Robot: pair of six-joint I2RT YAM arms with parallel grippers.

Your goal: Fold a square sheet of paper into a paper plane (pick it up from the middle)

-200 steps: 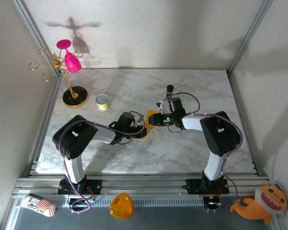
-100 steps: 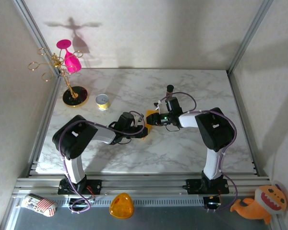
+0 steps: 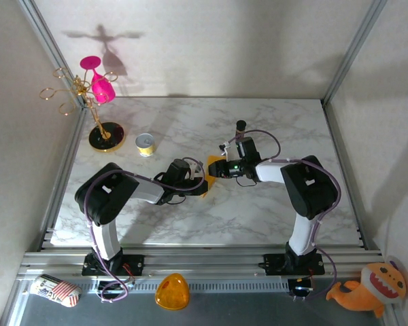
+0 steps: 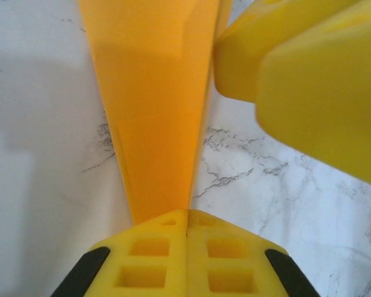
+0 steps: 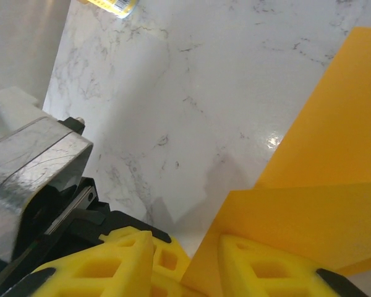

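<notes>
LEFT: left gripper (image 4: 187,213) reached low and rightward, pressed together, pinching narrow end of folded paper (image 4: 154,111) | RIGHT: right gripper (image 5: 185,260) reached low and leftward, facing left gripper, partly spread, paper edge between fingers | PAPER: creased wedge, between both grippers, middle of table (image 3: 190,122)

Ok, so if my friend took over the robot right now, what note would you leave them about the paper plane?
Left end effector: shut on the narrow end of the folded orange paper.
Right end effector: jaws apart, with the paper's edge in the gap, not pinched.
Paper: mid marble table, between the two arms.
Done: the sheet is picked up and creased into a long taper with a fold line down it.
Left: probably the last folds, then setting the plane down. I cannot tell how many folds remain.
</notes>
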